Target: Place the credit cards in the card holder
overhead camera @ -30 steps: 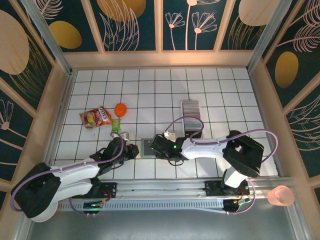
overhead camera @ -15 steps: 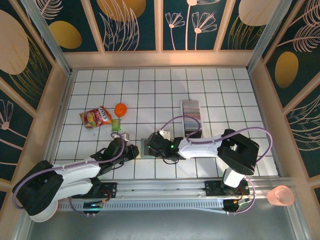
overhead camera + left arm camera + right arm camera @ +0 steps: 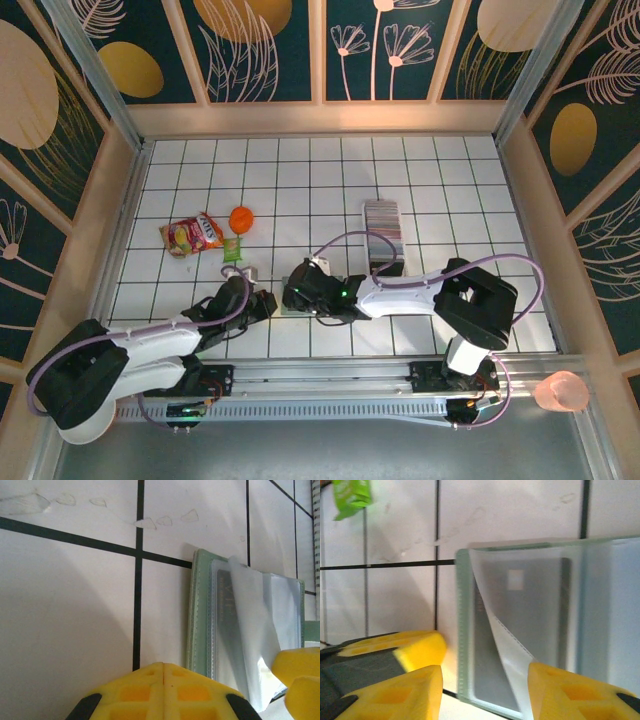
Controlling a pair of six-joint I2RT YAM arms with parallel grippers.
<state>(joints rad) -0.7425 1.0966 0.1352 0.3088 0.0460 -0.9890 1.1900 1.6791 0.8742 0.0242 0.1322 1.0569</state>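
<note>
The card holder (image 3: 198, 611) lies open on the tiles, sage-green rim around clear sleeves. A grey card (image 3: 520, 605) sits under a lifted sleeve (image 3: 507, 640). My right gripper (image 3: 482, 690) is open, its fingers (image 3: 570, 690) straddling the holder's near corner and the sleeve's loose edge. In the top view the right gripper (image 3: 296, 294) covers the holder. My left gripper (image 3: 164, 669) is shut and empty, its tip just left of the holder's edge, also seen from above (image 3: 264, 300). The credit cards (image 3: 381, 214) stand as a striped row farther back.
The cards stand in a long clear tray (image 3: 388, 250) behind the right arm. A snack bag (image 3: 192, 235), an orange round thing (image 3: 241, 218) and a green packet (image 3: 232, 250) lie to the left. A pink cup (image 3: 560, 392) stands outside the near right corner.
My right gripper has slid left over the card holder, which now lies beneath it, and it has opened slightly. The left gripper has stayed beside the holder, shut.
</note>
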